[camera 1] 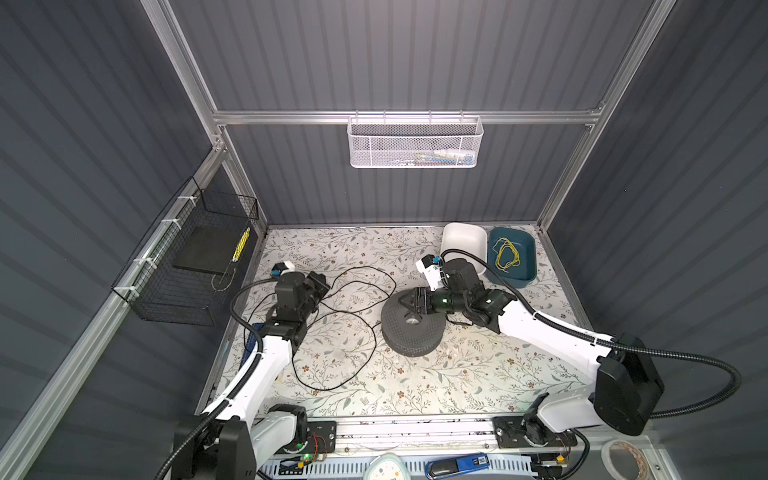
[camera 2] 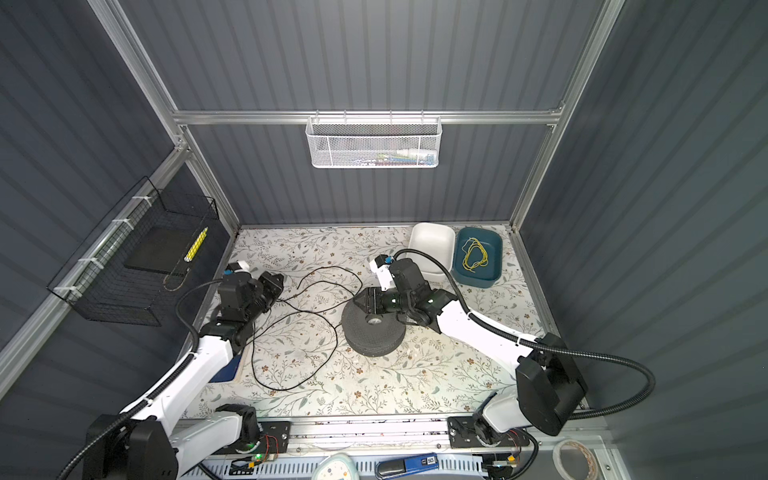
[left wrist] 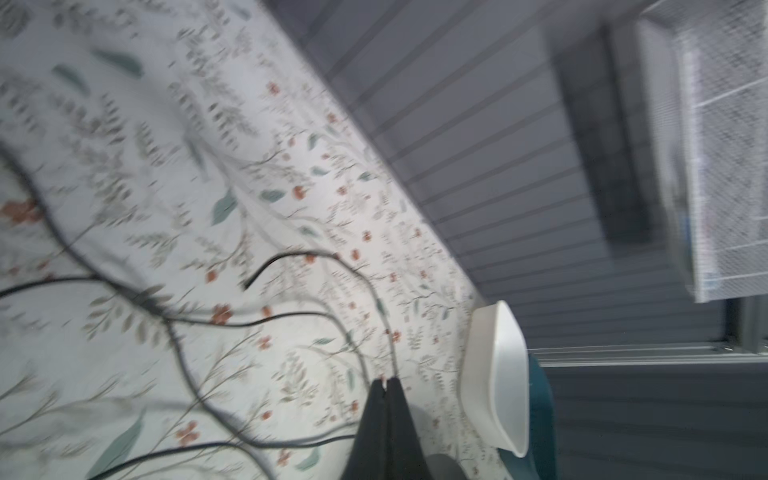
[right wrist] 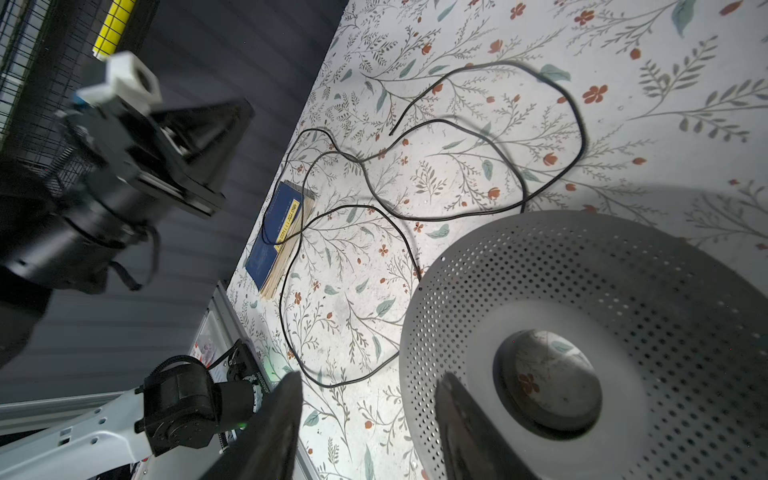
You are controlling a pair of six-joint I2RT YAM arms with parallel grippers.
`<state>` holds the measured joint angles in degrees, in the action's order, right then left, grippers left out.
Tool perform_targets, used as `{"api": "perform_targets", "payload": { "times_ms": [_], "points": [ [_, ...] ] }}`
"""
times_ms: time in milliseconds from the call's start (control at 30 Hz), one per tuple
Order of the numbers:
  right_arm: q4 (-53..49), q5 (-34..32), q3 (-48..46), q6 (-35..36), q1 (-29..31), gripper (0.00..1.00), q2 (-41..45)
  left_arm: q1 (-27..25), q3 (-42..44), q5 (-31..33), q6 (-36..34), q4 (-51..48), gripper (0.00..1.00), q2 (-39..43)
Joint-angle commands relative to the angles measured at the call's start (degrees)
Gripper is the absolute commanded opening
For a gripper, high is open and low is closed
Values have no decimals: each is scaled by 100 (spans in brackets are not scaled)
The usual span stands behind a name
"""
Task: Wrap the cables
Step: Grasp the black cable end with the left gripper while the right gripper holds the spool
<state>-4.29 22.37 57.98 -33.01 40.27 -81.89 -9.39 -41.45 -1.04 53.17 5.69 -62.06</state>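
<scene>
Left claw (left wrist: 386, 379) together, empty above cable (left wrist: 299, 253) | right claw (right wrist: 370, 376) apart astride spool (right wrist: 623, 270) rim | cable loops sprawl between

In both top views light fell from overhead, leaving the floral table (camera 1: 457, 374) bright and even while the grey walls (camera 1: 83, 166) at 9 and 3 o'clock sat dim, and the spool (camera 1: 395, 330) cast only a soft shadow. The left wrist view was smeared by motion blur, worst on the white mesh basket (left wrist: 727, 145); the right wrist view showed the cable (right wrist: 582, 137) sharply, but its own fingers (right wrist: 278, 419) were out of focus.
</scene>
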Motion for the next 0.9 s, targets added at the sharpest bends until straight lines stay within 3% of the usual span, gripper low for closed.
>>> {"api": "perform_targets", "payload": {
  "times_ms": [0, 167, 300, 400, 600, 867],
  "points": [
    [4, 82, 155, 38, -25, 56, 55, 7, -231, -338, -81, -871, 25, -54],
    [106, 118, 19, -21, -25, 57, 66, 16, 977, -129, 860, 73, 58, 332],
    [78, 48, -91, 41, -24, 58, 144, 29, 1773, 206, 1319, 687, 74, 654],
    [95, -8, -184, 82, -28, 59, 193, 157, 2258, 1, 1717, 1553, 82, 484],
    [235, 6, -346, 40, -61, 60, 183, 376, 3001, -174, 2592, 3353, 81, -332],
    [384, 70, -460, -15, -138, 60, 129, 424, 3029, 180, 2590, 3097, 77, -510]
  ]
}}
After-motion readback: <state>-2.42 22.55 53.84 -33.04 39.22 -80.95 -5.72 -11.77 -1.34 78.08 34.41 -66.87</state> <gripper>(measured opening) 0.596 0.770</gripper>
